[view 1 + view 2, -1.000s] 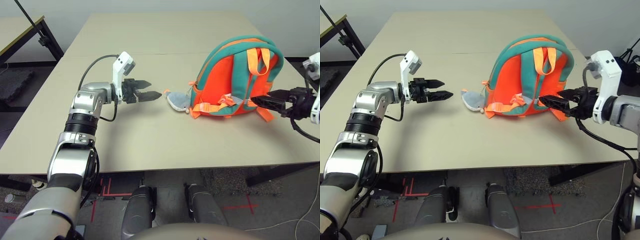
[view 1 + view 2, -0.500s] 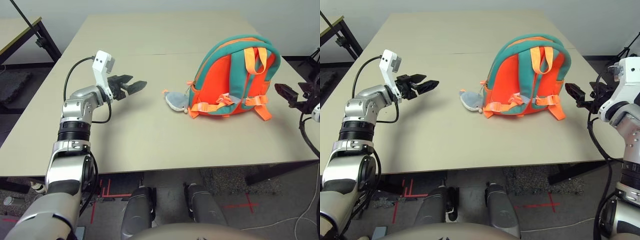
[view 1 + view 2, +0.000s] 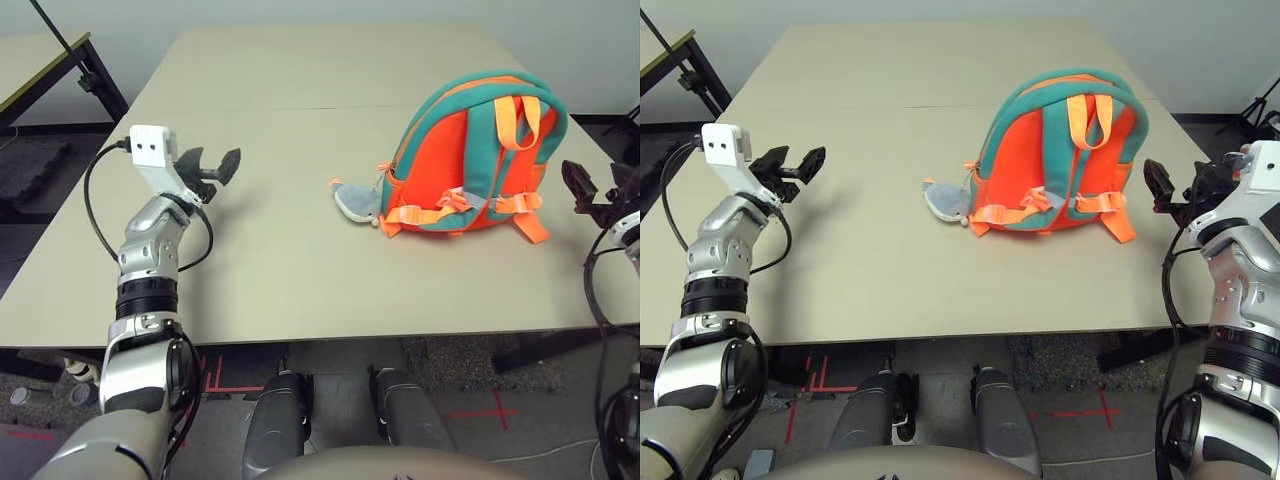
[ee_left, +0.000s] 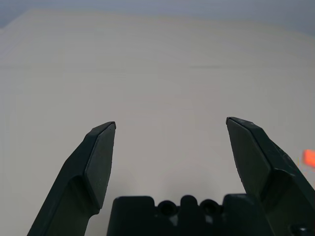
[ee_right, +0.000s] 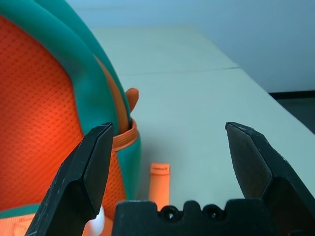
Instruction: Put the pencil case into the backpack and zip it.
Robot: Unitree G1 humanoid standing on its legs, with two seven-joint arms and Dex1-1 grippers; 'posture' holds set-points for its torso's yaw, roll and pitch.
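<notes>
The orange backpack (image 3: 470, 160) with teal trim stands upright on the table right of centre, straps facing me, with a grey-white plush toy (image 3: 352, 200) at its left side. The pencil case is out of view. My left gripper (image 3: 212, 165) hovers open and empty over the table's left part, far from the backpack; the left wrist view shows its fingers (image 4: 101, 157) spread above bare tabletop. My right gripper (image 3: 1172, 188) is open and empty just off the backpack's right side, and in the right wrist view the backpack (image 5: 49, 123) sits beside one finger.
The tan table (image 3: 300, 270) has a seam across its middle, with bare room in front of and left of the backpack. A loose orange strap end (image 5: 159, 177) lies on the table by the right gripper. A black stand leg (image 3: 90, 70) is at the far left.
Both arms have drawn back from the backpack: the left gripper swung left toward the table's left edge, the right gripper withdrew to the right edge. The backpack has not moved.
</notes>
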